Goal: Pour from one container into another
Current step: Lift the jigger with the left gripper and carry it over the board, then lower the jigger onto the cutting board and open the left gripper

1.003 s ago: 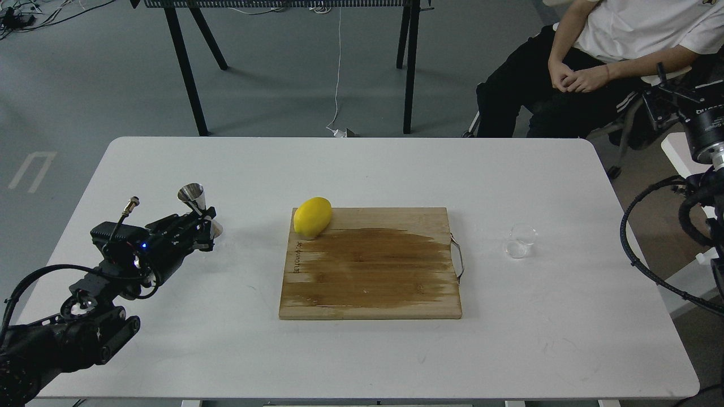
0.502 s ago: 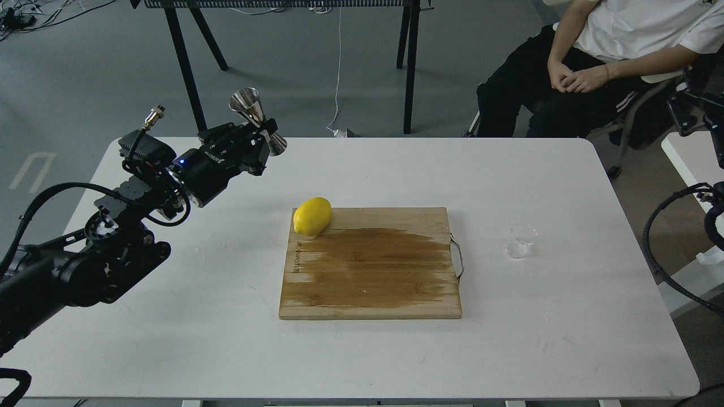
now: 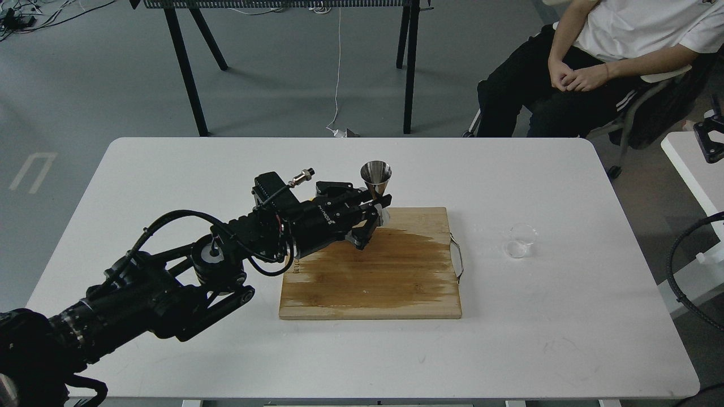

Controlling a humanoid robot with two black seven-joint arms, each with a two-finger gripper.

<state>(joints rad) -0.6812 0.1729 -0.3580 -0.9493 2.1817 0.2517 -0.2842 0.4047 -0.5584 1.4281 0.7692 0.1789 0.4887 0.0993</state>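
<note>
The steel jigger (image 3: 376,176) stands upright over the back edge of the wooden cutting board (image 3: 396,277), held at its narrow waist by my left gripper (image 3: 380,202), which is shut on it. Whether its base rests on the board I cannot tell. The small clear glass cup (image 3: 521,240) sits on the white table, to the right of the board's metal handle and well clear of the gripper. My left arm stretches in from the lower left across the board's back left corner. The right gripper is out of view; only cables and a black part of the right arm show at the right edge.
The board has a dark wet patch in its middle. A seated person (image 3: 599,51) is behind the table's far right corner. A black table's legs (image 3: 408,68) stand beyond the far edge. The white table (image 3: 362,362) reaches its front edge well below the board.
My left arm has carried the jigger from low over the table's left side up and rightward to the board's back edge. The arm now hides the lemon. The right arm has pulled further out of view.
</note>
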